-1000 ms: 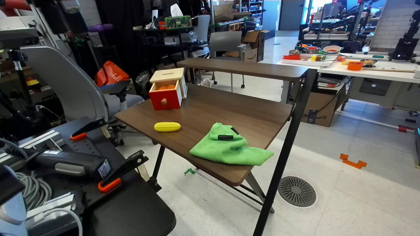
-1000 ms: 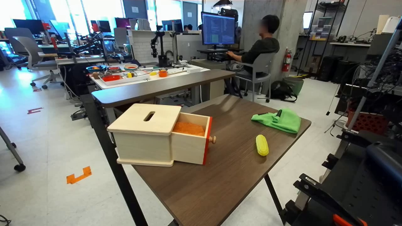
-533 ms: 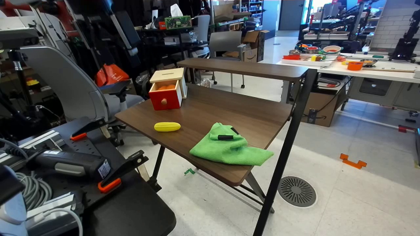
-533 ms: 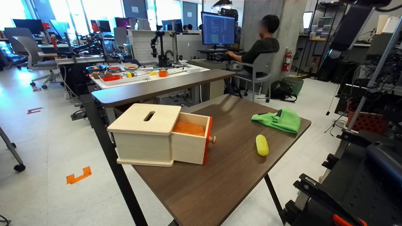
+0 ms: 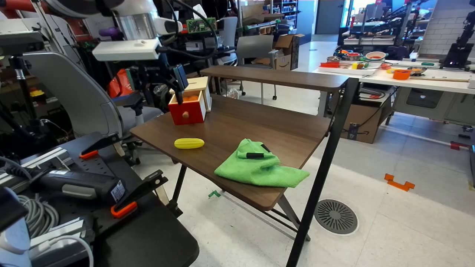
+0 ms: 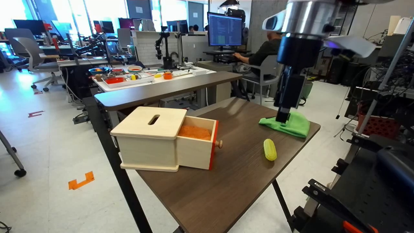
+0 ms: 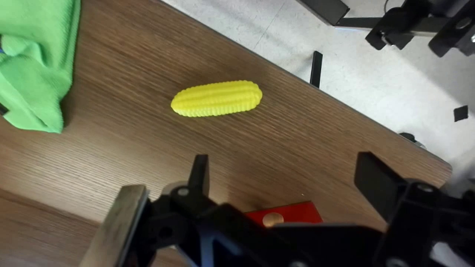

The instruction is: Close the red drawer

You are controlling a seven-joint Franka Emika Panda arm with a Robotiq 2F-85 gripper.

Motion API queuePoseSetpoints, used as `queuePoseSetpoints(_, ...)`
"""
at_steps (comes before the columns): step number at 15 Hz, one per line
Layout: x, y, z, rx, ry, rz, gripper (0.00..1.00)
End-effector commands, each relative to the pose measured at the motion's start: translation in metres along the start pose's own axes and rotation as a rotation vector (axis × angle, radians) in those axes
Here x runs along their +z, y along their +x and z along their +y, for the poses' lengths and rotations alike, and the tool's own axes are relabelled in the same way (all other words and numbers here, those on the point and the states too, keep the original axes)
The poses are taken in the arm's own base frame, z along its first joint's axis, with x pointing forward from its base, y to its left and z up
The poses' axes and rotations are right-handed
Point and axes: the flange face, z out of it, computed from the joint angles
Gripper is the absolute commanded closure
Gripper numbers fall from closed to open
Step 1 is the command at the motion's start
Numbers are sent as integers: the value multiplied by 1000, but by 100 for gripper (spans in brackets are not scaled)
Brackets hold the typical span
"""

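The red drawer (image 5: 192, 118) is pulled out of its pale wooden box (image 5: 184, 85), with something orange inside. In an exterior view its pale side (image 6: 194, 158) shows, with a round wooden knob (image 6: 219, 144) on the red front. My gripper (image 5: 164, 100) hangs above the table, in front of the drawer and apart from it. It also shows in an exterior view (image 6: 283, 116), above the green cloth in the picture. In the wrist view my gripper (image 7: 284, 174) is open with nothing between its fingers. Part of the red front (image 7: 297, 213) shows below them; the rest is hidden.
A yellow corn-like toy (image 5: 189, 143) lies on the brown table (image 5: 237, 118) before the drawer. A green cloth (image 5: 259, 167) lies at a table corner. A raised shelf (image 5: 274, 77) runs along one side. A black cart top (image 5: 148, 237) stands nearby.
The arm has come down into view, and the gripper now hangs over the table in front of the box. The drawer, yellow toy and cloth have not moved.
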Motion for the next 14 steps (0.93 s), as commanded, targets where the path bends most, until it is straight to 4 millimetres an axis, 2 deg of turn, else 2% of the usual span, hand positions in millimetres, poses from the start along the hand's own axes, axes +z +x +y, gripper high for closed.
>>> queuePoseSetpoints(1, 46, 38, 15, -112, 10, -26, 0)
queuePoseSetpoints(5, 80, 63, 16, -191, -23, -46, 0)
queuePoseSetpoints(10, 87, 87, 0, -221, -16, 28, 0)
queuePoseSetpoints(14, 93, 103, -6, -154, -17, 86, 0)
